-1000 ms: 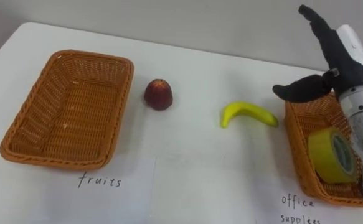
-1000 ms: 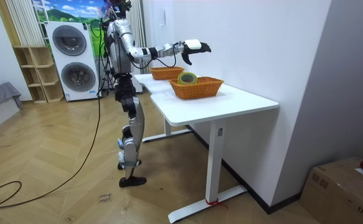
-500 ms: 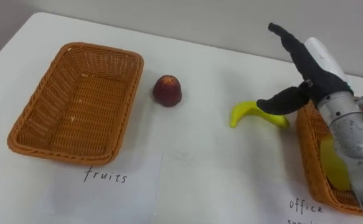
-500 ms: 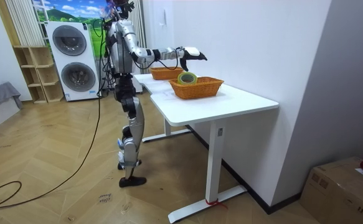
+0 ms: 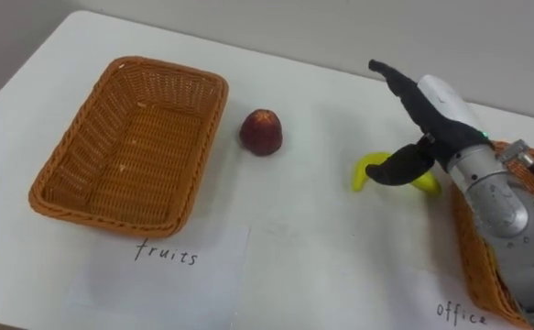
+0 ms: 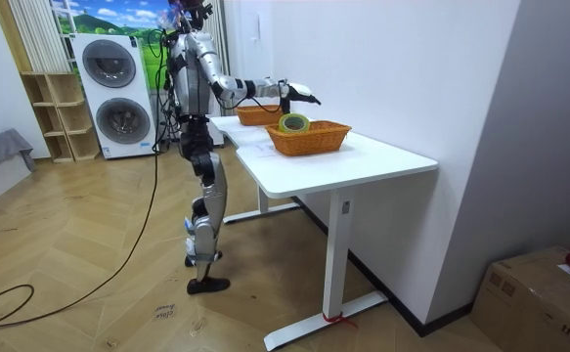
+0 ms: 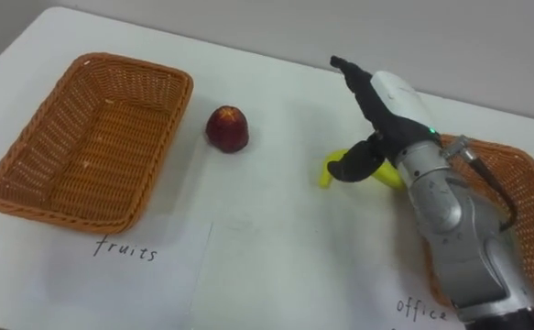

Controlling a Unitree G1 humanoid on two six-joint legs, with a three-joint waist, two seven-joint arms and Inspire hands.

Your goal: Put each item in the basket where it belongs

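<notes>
The right hand [image 5: 442, 124] hovers wide open, fingers straight and thumb hanging down, directly over the banana [image 5: 367, 171]. The banana lies on the table [image 5: 294, 257] just left of the office basket [image 7: 528, 188]; whether the thumb touches it is unclear. The apple [image 5: 261, 131] sits farther left, beside the fruit basket [image 5: 134, 151].

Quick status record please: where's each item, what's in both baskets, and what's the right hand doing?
right hand: open, fingers straight, thumb across the banana; contact unclear
banana: on table, beside office basket
apple: on table, right of fruits basket
fruits basket: empty
office basket: holds tape roll
sorted fruit: none yet
</notes>
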